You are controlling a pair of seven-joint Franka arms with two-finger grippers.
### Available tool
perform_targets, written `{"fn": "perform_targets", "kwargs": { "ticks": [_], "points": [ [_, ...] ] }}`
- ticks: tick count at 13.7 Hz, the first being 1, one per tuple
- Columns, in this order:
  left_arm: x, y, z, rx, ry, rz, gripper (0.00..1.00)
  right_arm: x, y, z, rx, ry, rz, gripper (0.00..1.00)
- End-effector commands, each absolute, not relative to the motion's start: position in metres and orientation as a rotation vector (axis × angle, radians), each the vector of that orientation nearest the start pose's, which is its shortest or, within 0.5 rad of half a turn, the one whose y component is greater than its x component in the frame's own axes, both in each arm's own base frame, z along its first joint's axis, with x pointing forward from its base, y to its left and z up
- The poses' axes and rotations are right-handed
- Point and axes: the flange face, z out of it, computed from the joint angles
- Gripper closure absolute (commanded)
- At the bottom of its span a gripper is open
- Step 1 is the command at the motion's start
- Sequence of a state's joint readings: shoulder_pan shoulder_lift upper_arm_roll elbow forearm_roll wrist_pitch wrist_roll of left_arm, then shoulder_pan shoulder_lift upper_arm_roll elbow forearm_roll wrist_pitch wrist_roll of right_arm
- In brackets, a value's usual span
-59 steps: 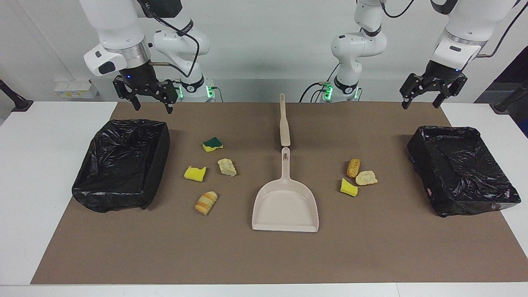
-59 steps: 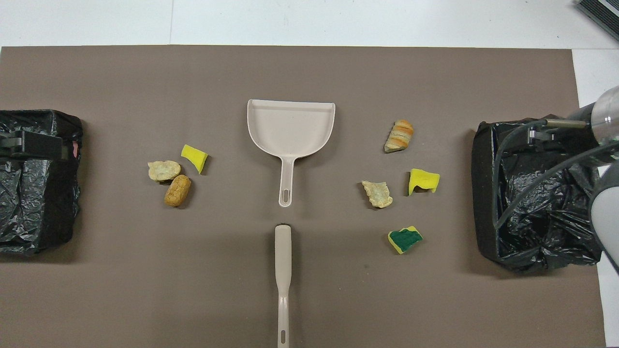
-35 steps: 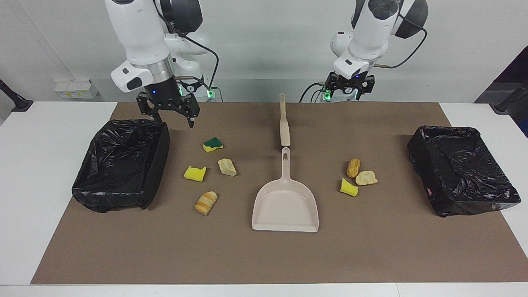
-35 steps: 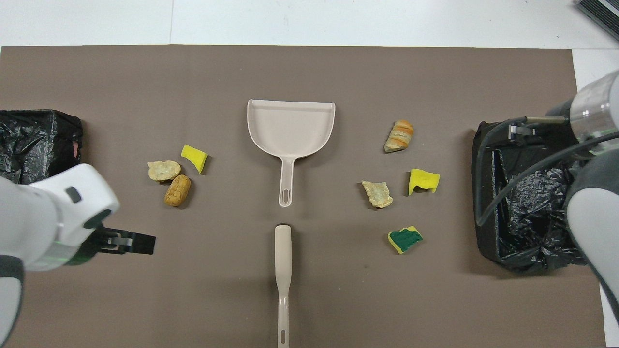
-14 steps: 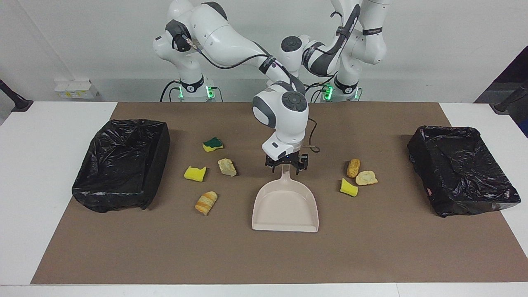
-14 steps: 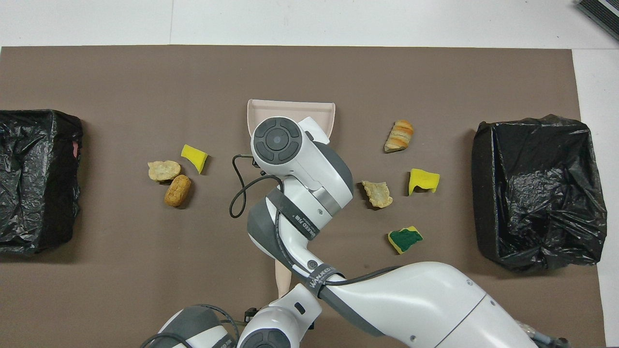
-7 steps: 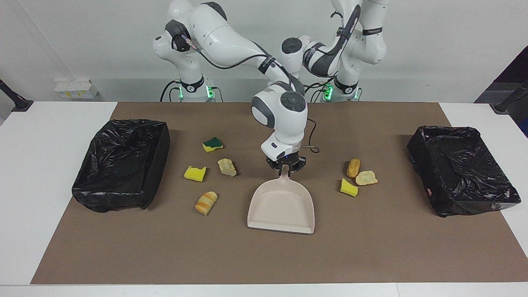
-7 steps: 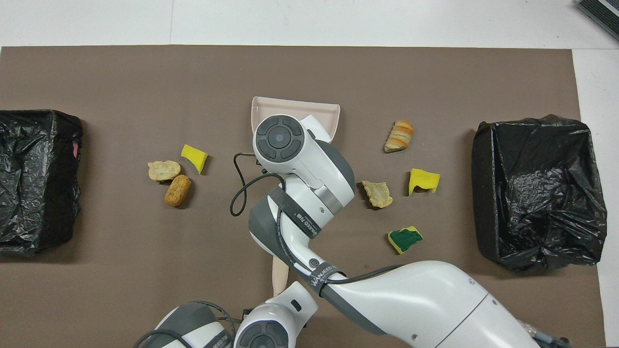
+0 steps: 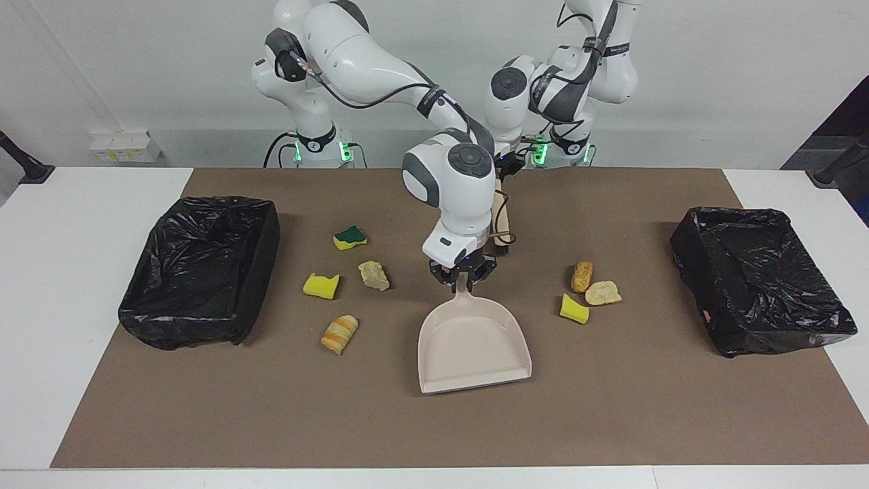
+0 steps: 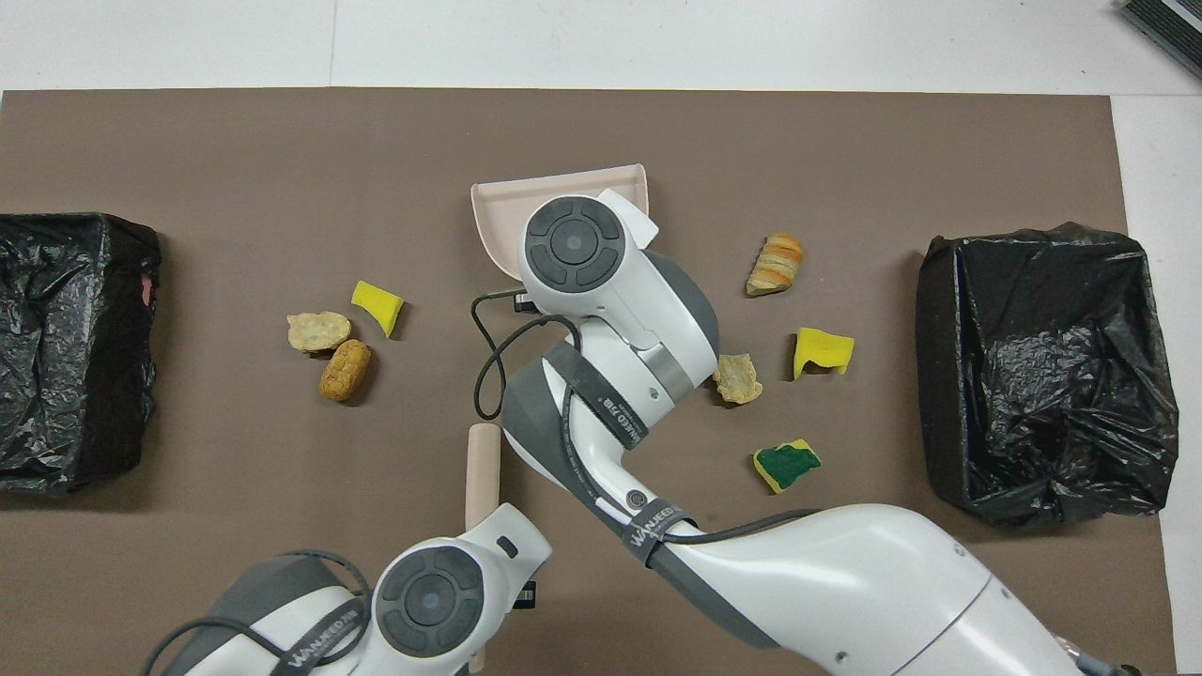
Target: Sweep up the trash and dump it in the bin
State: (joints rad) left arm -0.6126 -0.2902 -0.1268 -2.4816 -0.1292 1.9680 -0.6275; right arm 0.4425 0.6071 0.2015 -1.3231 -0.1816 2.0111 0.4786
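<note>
1. facing view: the right gripper (image 9: 462, 275) is sitting in the centre of the frame, its fingers pinching narrow on the handle of the dustpan (image 9: 472, 343). gripping the handle end is probably letting the arm steer the pan mouth toward the scraps.
2. the dustpan is lying low in the centre, mouth pointing to the bottom edge and skewed a little; i cannot tell whether it is touching the mat.
3. the left gripper (image 9: 508, 165) is hanging in the upper middle, and its fingers are apparently clamping the top end of the brush (image 9: 502, 217), which is slanting down beside the right arm, ready for sweeping.
4. the trash is lying loose in two groups flanking the pan, none in it yet: a green-topped sponge (image 9: 350, 237), tan chunk (image 9: 374, 275), yellow sponge (image 9: 320, 286) and striped bread piece (image 9: 339, 333) toward the right arm's end; a brown roll (image 9: 581, 276), pale chunk (image 9: 603, 293) and yellow scrap (image 9: 574, 308) toward the left arm's end.
5. a black-lined bin (image 9: 224, 201) is waiting at one side edge of the frame, a second bin (image 9: 733, 214) at the other.
6. a brown mat (image 9: 271, 421) is covering the white desk (image 9: 68, 305); a plain pale wall is filling the top of the frame.
</note>
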Motion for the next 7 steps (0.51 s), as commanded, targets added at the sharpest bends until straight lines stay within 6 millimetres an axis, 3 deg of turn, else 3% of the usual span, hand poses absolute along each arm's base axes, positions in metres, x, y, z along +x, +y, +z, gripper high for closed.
{"fn": "perform_targets", "kwargs": {
  "ticks": [1, 3, 5, 7],
  "points": [
    [0.313, -0.232, 0.424, -3.060, -0.023, 0.358, 1.00, 0.602, 0.390, 0.412, -3.069, -0.719, -0.159, 1.00],
    [0.340, -0.195, 0.449, -3.049, -0.174, 0.416, 1.00, 0.601, 0.379, 0.415, -2.999, -1.021, -0.145, 1.00],
    [0.374, -0.151, 0.475, -3.059, -0.371, 0.415, 1.00, 0.596, 0.376, 0.411, -2.975, -1.153, -0.119, 1.00],
    [0.396, -0.124, 0.476, -3.064, -0.484, 0.401, 1.00, 0.595, 0.371, 0.411, -2.885, -1.398, -0.082, 1.00]
  ]
}}
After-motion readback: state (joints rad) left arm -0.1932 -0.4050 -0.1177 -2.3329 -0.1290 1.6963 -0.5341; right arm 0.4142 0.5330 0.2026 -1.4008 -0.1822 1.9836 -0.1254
